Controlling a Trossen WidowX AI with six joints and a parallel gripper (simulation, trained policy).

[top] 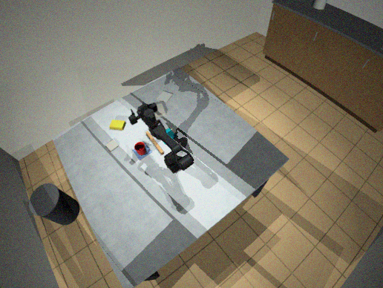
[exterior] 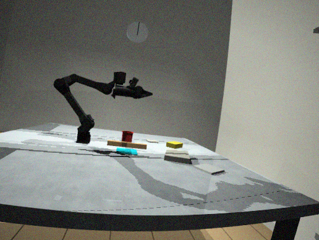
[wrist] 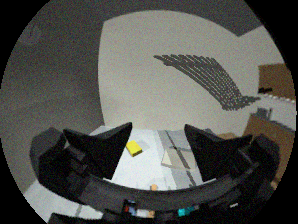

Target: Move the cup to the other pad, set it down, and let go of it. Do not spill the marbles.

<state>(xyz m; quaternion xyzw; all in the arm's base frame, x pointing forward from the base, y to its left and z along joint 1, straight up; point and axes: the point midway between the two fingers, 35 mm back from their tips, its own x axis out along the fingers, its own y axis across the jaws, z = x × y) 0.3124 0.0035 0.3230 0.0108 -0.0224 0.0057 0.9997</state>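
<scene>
Red round cup [top: 140,148] [exterior: 127,136] with straight walls stands upright on a flat blue square pad [top: 142,154]. The tool [top: 143,108] [exterior: 151,93] [wrist: 158,126] hangs high above the bench [top: 111,185] [exterior: 93,185] [wrist: 145,172], spread wide, nothing between its fingers, pointing toward the wall-side edge rather than down at the cup. I judge the step in hand to be the approach: the cup has yet to be grasped. The next move calls for swinging back and lowering around it, then a level lift, since a tilt could tip marbles out; I can make out none from here.

Beneath the arm, a straight, squared stick, wood-coloured and smooth [top: 154,142] [exterior: 127,145] [wrist: 153,187], lies between the cup and a flat teal piece [top: 169,133] [exterior: 127,151] [wrist: 186,211], probably the target pad. Farther out, toward the wall-side edge, sit a matt yellow rectangular block [top: 117,125] [exterior: 174,145] [wrist: 134,148] and a pale slope-sided block [exterior: 177,156] [wrist: 172,159]. The bench top is mottled grey, stone-like, crossed by hard shadows.
</scene>
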